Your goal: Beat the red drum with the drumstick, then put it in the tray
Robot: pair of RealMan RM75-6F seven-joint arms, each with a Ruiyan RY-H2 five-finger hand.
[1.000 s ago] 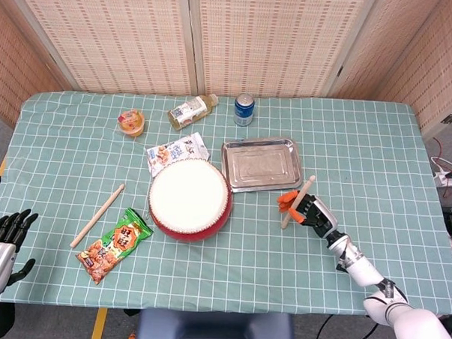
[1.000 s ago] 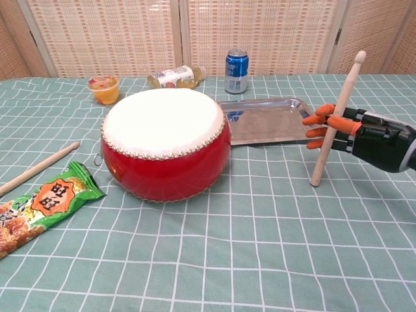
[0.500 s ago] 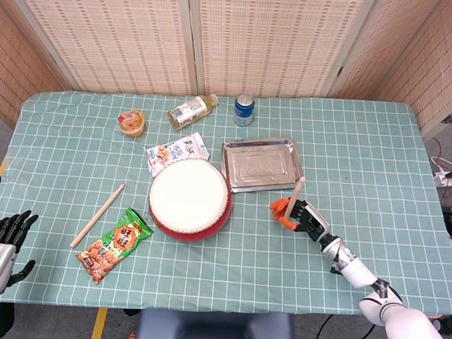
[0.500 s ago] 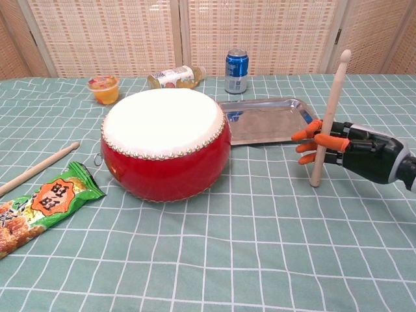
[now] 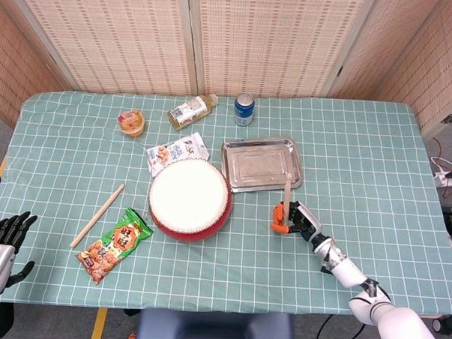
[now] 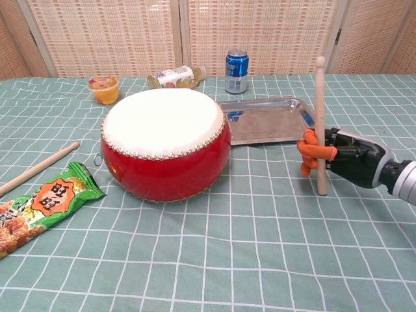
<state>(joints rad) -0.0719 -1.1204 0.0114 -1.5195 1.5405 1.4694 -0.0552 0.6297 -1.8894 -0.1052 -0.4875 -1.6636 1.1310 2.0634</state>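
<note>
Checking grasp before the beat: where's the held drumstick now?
The drumstick stands upright in the right hand, just in front of the tray and right of the red drum.

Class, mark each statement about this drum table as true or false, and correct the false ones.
1. The right hand holds a drumstick roughly upright. True.
2. That drumstick is touching the red drum. False: it stands apart, right of the drum.
3. A second drumstick lies on the table. True.
4. The blue can stands in the tray. False: it stands behind the tray.
5. The left hand holds a snack bag. False: it holds nothing.
</note>
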